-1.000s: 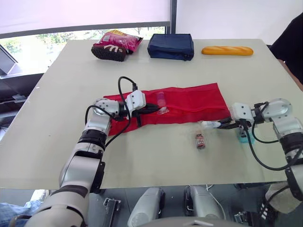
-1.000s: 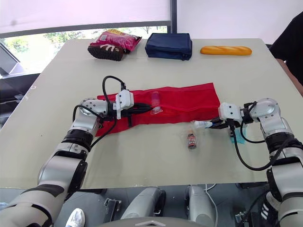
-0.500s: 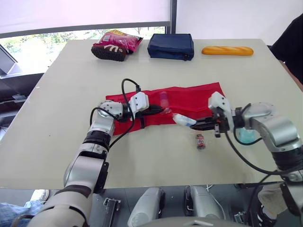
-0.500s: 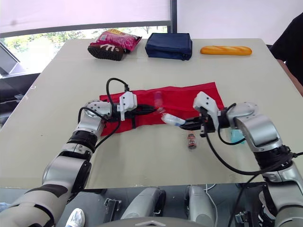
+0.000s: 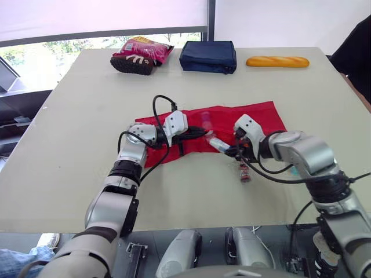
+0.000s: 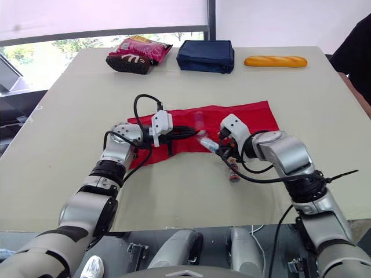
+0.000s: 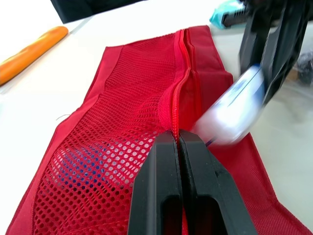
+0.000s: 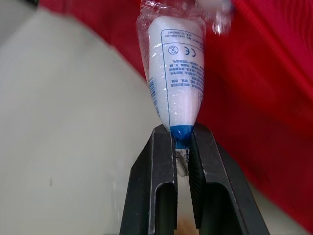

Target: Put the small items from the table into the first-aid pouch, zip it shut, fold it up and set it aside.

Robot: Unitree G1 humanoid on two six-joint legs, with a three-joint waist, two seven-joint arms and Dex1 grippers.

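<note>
The red mesh first-aid pouch lies flat mid-table. My left gripper is shut on the pouch's zipper edge, pinching the fabric near its middle. My right gripper is shut on the blue cap of a white tube, holding it at the pouch's front edge, close to the left gripper's tips. A small brown bottle lies on the table just in front of the right gripper. A teal item rests on the table beyond the pouch's right end. A pink-capped vial shows through the mesh.
At the far edge stand a dark shoe with a pink snack bag, a navy case and a baguette. A person in black is at the right edge. Bare tabletop surrounds the pouch.
My right gripper has carried the white tube leftward from the table's right side to the pouch's front edge beside the left gripper. The left gripper keeps its hold on the pouch.
</note>
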